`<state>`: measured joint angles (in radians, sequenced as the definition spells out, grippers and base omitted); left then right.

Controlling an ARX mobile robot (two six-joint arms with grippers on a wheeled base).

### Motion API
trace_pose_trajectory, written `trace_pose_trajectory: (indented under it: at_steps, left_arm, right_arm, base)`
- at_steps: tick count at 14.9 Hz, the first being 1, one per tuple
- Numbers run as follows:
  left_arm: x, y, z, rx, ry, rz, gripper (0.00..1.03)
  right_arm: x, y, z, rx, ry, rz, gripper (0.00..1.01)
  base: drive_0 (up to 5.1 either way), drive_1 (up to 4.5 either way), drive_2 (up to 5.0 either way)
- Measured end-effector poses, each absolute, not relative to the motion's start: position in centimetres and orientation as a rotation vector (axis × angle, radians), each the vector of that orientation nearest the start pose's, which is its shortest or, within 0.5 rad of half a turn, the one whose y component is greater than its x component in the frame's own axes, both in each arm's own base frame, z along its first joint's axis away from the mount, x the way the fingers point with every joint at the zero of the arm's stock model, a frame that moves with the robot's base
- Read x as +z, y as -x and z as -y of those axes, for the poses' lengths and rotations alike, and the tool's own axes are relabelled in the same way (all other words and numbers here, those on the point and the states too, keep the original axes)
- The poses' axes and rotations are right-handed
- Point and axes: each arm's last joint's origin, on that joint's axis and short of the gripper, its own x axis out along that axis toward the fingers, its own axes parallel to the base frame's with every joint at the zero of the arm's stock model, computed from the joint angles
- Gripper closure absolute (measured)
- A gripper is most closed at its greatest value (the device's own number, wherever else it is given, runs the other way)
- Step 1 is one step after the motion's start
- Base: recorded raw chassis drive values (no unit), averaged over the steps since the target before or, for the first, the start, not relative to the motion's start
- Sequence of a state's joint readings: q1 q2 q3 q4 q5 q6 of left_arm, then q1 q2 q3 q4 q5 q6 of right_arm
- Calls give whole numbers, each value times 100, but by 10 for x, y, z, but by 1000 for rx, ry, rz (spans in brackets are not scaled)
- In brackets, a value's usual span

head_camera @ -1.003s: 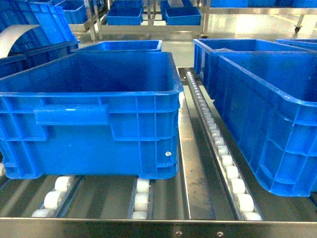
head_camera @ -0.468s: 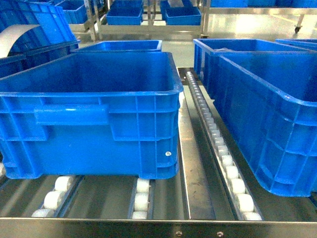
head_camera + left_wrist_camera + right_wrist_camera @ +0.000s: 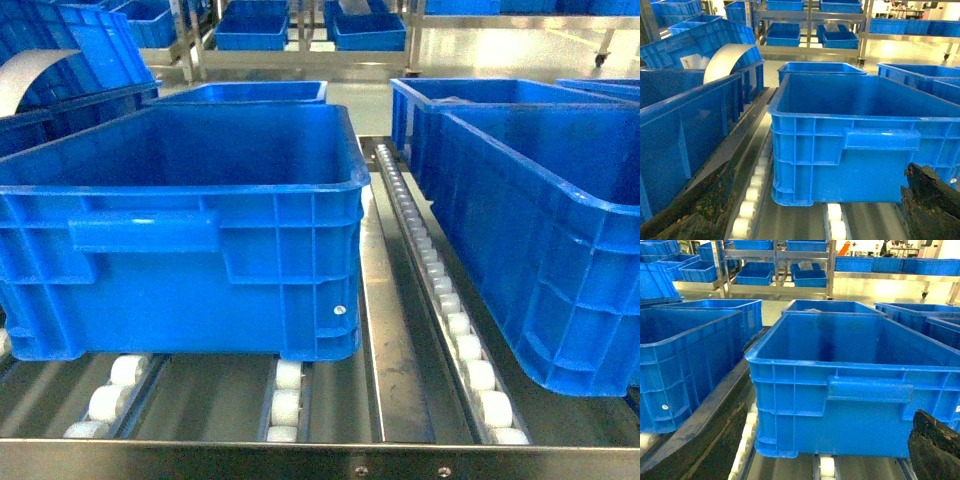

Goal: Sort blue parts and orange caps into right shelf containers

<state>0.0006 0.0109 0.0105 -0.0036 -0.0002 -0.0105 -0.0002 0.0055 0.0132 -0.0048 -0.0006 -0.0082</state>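
Note:
Bright blue crates, the right shelf containers, stand on a roller shelf. The big one (image 3: 180, 230) in the head view's left half looks empty, and it fills the left wrist view as the crate (image 3: 855, 135). A second crate (image 3: 560, 250) stands to its right and shows in the right wrist view (image 3: 850, 385). My left gripper (image 3: 810, 215) is open, with its dark fingers (image 3: 690, 210) at the frame's lower corners and nothing between them. My right gripper (image 3: 820, 455) is open the same way, facing its crate's handle wall. No blue parts or orange caps are in view. Neither gripper shows in the head view.
White rollers (image 3: 450, 310) run in steel rails between the crates. More blue crates (image 3: 250, 92) stand behind. A white curved sheet (image 3: 727, 57) lies over stacked crates at the left. Steel racks (image 3: 290, 30) with further crates stand across the aisle.

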Motion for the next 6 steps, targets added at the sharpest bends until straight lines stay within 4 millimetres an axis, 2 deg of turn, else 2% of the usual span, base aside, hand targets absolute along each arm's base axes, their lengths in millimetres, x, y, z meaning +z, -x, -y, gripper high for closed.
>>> trace_pose_trajectory:
  at_steps: [6]
  left_arm:
    - [166,-98,0,1,10,-4,5]
  right_arm:
    - [167,-97,0,0,8,3,3]
  base:
    - [0,0,0]
